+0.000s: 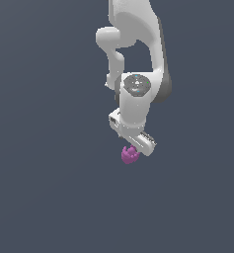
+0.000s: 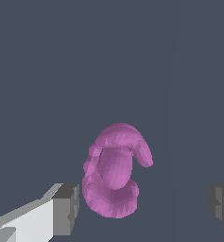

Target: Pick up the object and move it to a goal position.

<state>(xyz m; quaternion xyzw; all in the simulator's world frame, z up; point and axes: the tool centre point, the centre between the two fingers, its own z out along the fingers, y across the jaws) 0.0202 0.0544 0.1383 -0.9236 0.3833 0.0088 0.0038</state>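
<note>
The object is a small magenta-purple lobed blob with ridged folds. In the exterior view it shows just below the white gripper, partly hidden by the hand. In the wrist view the object lies between the two fingers, closer to one grey fingertip than to the other. The gripper is open, with wide gaps, and neither pad touches the object.
The white arm reaches down from the top of the exterior view. The ground is a plain dark grey-blue surface with no other objects showing.
</note>
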